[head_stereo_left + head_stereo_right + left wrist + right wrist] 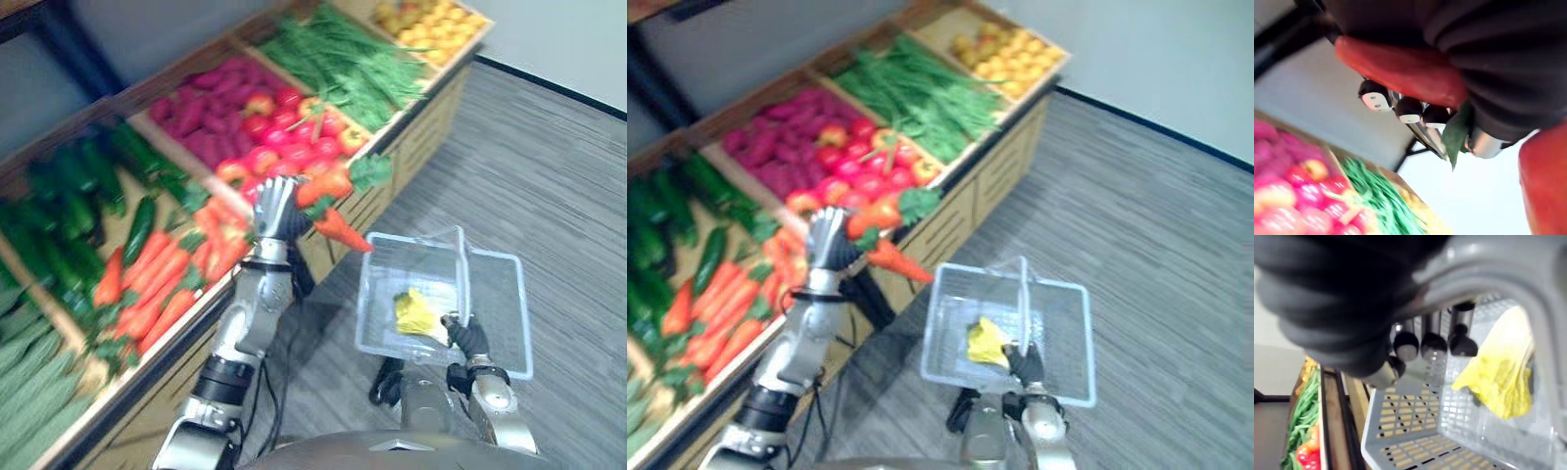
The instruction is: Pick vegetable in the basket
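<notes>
Nearest, the clear plastic basket [509, 257] is carried by the right hand [468, 338], whose fingers are curled round the handle [462, 269]. 1 yellow vegetable [416, 311] is already held inside.

Just beyond, 2 carrots [343, 230] with green tops are gripped in the closed fingers of the left hand [277, 211]. They are held in the air beside the wooden stand [392, 186], with 1 tip near the basket's rim but not yet over the opening.

The transfer step is judged to be in hand: picking is done, placing is not. For the next move, the carrots would need to be carried above the opening, kept clear of the upright handle, and lowered before the fingers are relaxed.

Farther back, the carrot bin [157, 284], tomatoes [284, 127] and green beans [343, 59] are seen on the stand.
</notes>
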`<state>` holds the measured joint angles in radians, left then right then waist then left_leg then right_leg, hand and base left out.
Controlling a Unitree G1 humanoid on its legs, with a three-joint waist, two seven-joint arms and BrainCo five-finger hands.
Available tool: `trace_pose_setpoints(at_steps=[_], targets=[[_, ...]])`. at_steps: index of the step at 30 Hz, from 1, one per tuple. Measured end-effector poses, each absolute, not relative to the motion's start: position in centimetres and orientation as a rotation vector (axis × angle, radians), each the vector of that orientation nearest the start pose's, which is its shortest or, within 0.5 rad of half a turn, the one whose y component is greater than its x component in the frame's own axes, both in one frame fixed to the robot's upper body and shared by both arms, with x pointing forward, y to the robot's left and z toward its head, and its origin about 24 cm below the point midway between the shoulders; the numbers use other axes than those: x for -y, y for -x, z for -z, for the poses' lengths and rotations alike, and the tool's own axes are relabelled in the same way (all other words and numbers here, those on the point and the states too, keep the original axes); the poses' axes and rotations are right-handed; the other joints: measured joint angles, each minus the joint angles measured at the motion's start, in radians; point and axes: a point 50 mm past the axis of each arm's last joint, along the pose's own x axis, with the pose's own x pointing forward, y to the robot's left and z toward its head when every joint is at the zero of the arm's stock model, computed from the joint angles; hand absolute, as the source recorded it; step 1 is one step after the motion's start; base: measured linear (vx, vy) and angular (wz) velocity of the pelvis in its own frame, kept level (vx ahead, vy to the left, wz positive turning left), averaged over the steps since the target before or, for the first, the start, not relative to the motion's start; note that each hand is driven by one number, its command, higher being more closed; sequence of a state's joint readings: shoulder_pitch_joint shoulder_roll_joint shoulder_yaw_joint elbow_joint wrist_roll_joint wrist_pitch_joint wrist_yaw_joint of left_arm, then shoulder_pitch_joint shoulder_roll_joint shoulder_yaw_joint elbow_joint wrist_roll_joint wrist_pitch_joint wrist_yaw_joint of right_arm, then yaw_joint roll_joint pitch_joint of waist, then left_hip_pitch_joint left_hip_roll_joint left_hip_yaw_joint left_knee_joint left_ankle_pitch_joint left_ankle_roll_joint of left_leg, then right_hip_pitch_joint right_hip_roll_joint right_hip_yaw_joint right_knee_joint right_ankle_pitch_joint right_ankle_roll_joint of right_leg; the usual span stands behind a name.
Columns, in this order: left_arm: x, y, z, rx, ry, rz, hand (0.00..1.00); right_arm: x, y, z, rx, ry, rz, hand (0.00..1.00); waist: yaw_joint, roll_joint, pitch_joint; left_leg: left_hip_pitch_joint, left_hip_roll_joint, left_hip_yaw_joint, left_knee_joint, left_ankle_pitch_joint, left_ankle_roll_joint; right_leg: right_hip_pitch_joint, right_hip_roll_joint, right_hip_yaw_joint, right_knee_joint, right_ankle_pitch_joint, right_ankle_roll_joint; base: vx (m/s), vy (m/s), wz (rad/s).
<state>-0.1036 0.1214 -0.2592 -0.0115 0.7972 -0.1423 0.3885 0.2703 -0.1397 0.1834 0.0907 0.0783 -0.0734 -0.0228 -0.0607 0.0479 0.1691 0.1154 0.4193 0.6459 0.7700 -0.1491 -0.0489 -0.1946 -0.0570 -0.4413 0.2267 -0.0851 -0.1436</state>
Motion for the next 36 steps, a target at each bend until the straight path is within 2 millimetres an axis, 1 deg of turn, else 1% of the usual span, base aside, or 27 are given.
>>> trace_pose_setpoints(at_steps=[1,3,4,5,6,7,8,9,10,11,13,15,16,17,18,19,20,21,22,23,25,27,30,32,34,35,36], targets=[[-10.3,-25.3,-7.8,0.476,-0.821,-0.046,1.0,13.8,-18.4,2.4,-0.262,0.023,-0.169,1.0,0.02,-0.001,0.0,-0.051,-0.064,-0.116,0.005,-0.061,0.001,0.015,0.044,0.094,-0.024,0.01,-0.018,0.21,-0.003,-2.46],[-10.4,-24.6,-6.6,0.424,-0.823,-0.028,1.0,12.0,-18.4,1.4,-0.216,0.003,-0.281,1.0,0.024,-0.003,0.002,-0.104,-0.126,-0.204,-0.033,-0.128,0.008,0.062,0.078,0.191,-0.058,0.022,-0.025,0.23,0.033,-1.94],[-10.4,-24.2,-6.1,0.407,-0.815,-0.024,1.0,11.2,-18.4,0.9,-0.196,-0.006,-0.324,1.0,0.026,-0.008,0.002,-0.134,-0.16,-0.246,-0.075,-0.149,0.011,0.082,0.088,0.249,-0.073,0.024,-0.009,0.22,0.079,-1.83],[-10.3,-23.9,-5.8,0.393,-0.803,-0.025,1.0,10.1,-18.5,0.3,-0.165,-0.012,-0.386,1.0,0.041,-0.012,-0.001,-0.175,-0.226,-0.339,-0.161,-0.16,0.018,0.091,0.098,0.34,-0.092,0.039,0.01,0.29,0.168,-3.14],[-10.1,-23.8,-5.2,0.374,-0.794,-0.018,1.0,8.3,-18.9,-0.5,-0.126,-0.028,-0.508,1.0,0.085,-0.002,-0.012,-0.222,-0.333,-0.578,-0.36,-0.143,-0.015,0.094,0.124,0.48,-0.138,0.069,0.055,0.24,0.223,-3.55],[-10.1,-23.8,-5.0,0.365,-0.792,-0.018,1.0,7.6,-18.7,-1.0,-0.103,-0.026,-0.563,1.0,0.091,0.029,-0.033,-0.239,-0.336,-0.667,-0.497,-0.073,-0.047,0.109,0.152,0.516,-0.182,0.105,0.081,0.2,0.227,-2.97],[-10.0,-23.8,-5.0,0.37,-0.787,-0.021,1.0,7.6,-18.6,-1.1,-0.101,-0.037,-0.562,1.0,0.087,0.04,-0.04,-0.243,-0.325,-0.671,-0.537,-0.023,-0.038,0.119,0.169,0.534,-0.196,0.113,0.082,0.15,0.228,-1.76],[-9.9,-24.0,-4.7,0.364,-0.79,-0.011,1.0,7.5,-18.5,-1.0,-0.115,-0.07,-0.557,1.0,0.082,0.024,-0.048,-0.216,-0.32,-0.642,-0.547,0.026,-0.025,0.133,0.175,0.583,-0.195,0.114,0.085,0.19,0.212,-0.94],[-9.8,-24.4,-4.5,0.36,-0.8,-0.002,1.0,7.5,-18.3,-1.2,-0.116,-0.123,-0.552,1.0,0.069,0.002,-0.063,-0.196,-0.328,-0.609,-0.587,0.038,-0.011,0.111,0.164,0.6,-0.161,0.099,0.104,0.19,0.2,-0.8],[-9.5,-24.6,-4.5,0.365,-0.809,0.01,1.0,7.5,-18.3,-1.4,-0.114,-0.155,-0.549,1.0,0.065,-0.013,-0.069,-0.194,-0.335,-0.594,-0.604,0.044,-0.002,0.082,0.16,0.611,-0.129,0.086,0.122,0.16,0.17,-0.54],[-9.3,-25.7,-4.4,0.359,-0.845,0.026,1.0,7.4,-18.4,-1.9,-0.104,-0.233,-0.556,1.0,0.068,-0.05,-0.066,-0.185,-0.348,-0.523,-0.628,0.05,0.007,0.013,0.15,0.623,-0.049,0.064,0.153,0.08,0.175,-0.88],[-9.6,-25.8,-3.0,0.292,-0.907,0.049,1.0,6.8,-18.1,-2.4,-0.096,-0.318,-0.598,1.0,0.061,-0.056,-0.064,-0.154,-0.356,-0.473,-0.645,0.052,0.015,0.008,0.136,0.607,-0.036,0.062,0.155,0.02,0.128,-0.78],[-9.9,-25.7,-2.0,0.25,-0.936,0.065,1.0,6.2,-17.9,-2.9,-0.088,-0.377,-0.636,1.0,0.053,-0.057,-0.065,-0.132,-0.359,-0.448,-0.665,0.055,0.028,0.007,0.103,0.533,-0.03,0.022,0.14,0.02,0.094,-0.56],[-10.0,-25.7,-1.6,0.231,-0.946,0.073,1.0,5.9,-17.8,-3.3,-0.078,-0.419,-0.666,1.0,0.051,-0.057,-0.064,-0.128,-0.358,-0.434,-0.673,0.05,0.036,-0.01,0.066,0.474,0.011,0.004,0.116,0.03,0.092,-0.53],[-10.2,-25.7,-1.2,0.211,-0.956,0.079,1.0,5.4,-17.6,-3.7,-0.069,-0.461,-0.71,1.0,0.051,-0.058,-0.065,-0.131,-0.348,-0.422,-0.676,0.049,0.037,-0.025,0.007,0.413,0.047,-0.002,0.107,0.03,0.051,-0.34],[-10.2,-25.7,-1.1,0.205,-0.958,0.081,1.0,5.2,-17.4,-3.8,-0.068,-0.476,-0.732,1.0,0.052,-0.06,-0.066,-0.132,-0.342,-0.417,-0.676,0.049,0.037,-0.023,-0.024,0.39,0.048,0.0,0.11,0.01,-0.012,-0.33],[-10.4,-25.6,-0.9,0.195,-0.967,0.089,1.0,4.7,-17.1,-3.9,-0.072,-0.522,-0.772,1.0,0.057,-0.075,-0.074,-0.134,-0.334,-0.409,-0.673,0.041,0.024,-0.004,-0.068,0.369,0.016,0.029,0.148,0.01,-0.109,-0.23],[-10.9,-25.7,-0.9,0.191,-0.985,0.091,0.0,4.5,-16.9,-3.8,-0.085,-0.546,-0.799,1.0,0.057,-0.099,-0.082,-0.141,-0.326,-0.409,-0.661,0.031,0.005,0.024,-0.073,0.392,-0.057,0.038,0.198,0.02,-0.154,-0.25],[-11.1,-25.7,-0.9,0.185,-0.987,0.087,0.0,4.5,-16.9,-3.8,-0.086,-0.548,-0.809,1.0,0.061,-0.102,-0.084,-0.141,-0.318,-0.406,-0.662,0.03,-0.004,0.037,-0.063,0.394,-0.09,0.041,0.203,0.02,-0.163,-0.31],[-11.4,-25.8,-0.7,0.172,-0.994,0.078,0.0,5.0,-17.0,-3.6,-0.098,-0.545,-0.81,1.0,0.067,-0.097,-0.085,-0.141,-0.302,-0.397,-0.663,0.032,-0.014,0.05,-0.043,0.402,-0.128,0.064,0.198,0.02,-0.146,-0.45],[-11.8,-25.9,-0.6,0.15,-1.009,0.056,0.0,6.7,-17.3,-3.1,-0.129,-0.55,-0.767,1.0,0.067,-0.094,-0.084,-0.131,-0.279,-0.371,-0.677,0.035,-0.031,0.072,-0.006,0.419,-0.204,0.112,0.187,0.03,-0.141,-0.48],[-12.1,-26.1,-0.7,0.14,-1.007,0.041,0.0,7.9,-17.2,-2.6,-0.15,-0.549,-0.718,1.0,0.06,-0.094,-0.085,-0.129,-0.271,-0.36,-0.688,0.041,-0.039,0.082,0.006,0.428,-0.242,0.135,0.183,0.02,-0.084,-0.23],[-11.1,-26.0,-0.7,0.13,-0.958,0.039,0.0,9.2,-16.1,-1.3,-0.205,-0.568,-0.63,1.0,0.051,-0.092,-0.086,-0.121,-0.272,-0.362,-0.698,0.046,-0.04,0.11,0.006,0.423,-0.292,0.157,0.186,0.01,-0.018,0.03],[-10.4,-26.0,-0.8,0.128,-0.919,0.049,0.0,10.0,-15.7,-0.2,-0.24,-0.549,-0.561,1.0,0.043,-0.092,-0.086,-0.119,-0.277,-0.383,-0.7,0.047,-0.039,0.136,-0.001,0.402,-0.315,0.164,0.19,0.0,0.008,0.26],[-9.7,-25.6,-0.7,0.14,-0.894,0.081,0.0,11.5,-15.7,2.2,-0.312,-0.435,-0.428,1.0,0.04,-0.09,-0.087,-0.119,-0.281,-0.394,-0.705,0.053,-0.035,0.143,-0.009,0.387,-0.321,0.166,0.193,-0.02,0.007,0.22],[-9.5,-25.6,-0.7,0.143,-0.893,0.096,0.0,11.8,-15.8,2.9,-0.335,-0.41,-0.394,1.0,0.04,-0.088,-0.088,-0.119,-0.283,-0.397,-0.71,0.057,-0.034,0.144,-0.012,0.384,-0.321,0.166,0.194,-0.03,0.002,0.23],[-9.1,-25.5,-1.2,0.17,-0.89,0.11,0.0,12.7,-15.8,4.2,-0.38,-0.385,-0.319,1.0,0.038,-0.083,-0.091,-0.119,-0.29,-0.41,-0.722,0.067,-0.031,0.145,-0.018,0.371,-0.321,0.167,0.194,-0.03,0.01,0.26]])
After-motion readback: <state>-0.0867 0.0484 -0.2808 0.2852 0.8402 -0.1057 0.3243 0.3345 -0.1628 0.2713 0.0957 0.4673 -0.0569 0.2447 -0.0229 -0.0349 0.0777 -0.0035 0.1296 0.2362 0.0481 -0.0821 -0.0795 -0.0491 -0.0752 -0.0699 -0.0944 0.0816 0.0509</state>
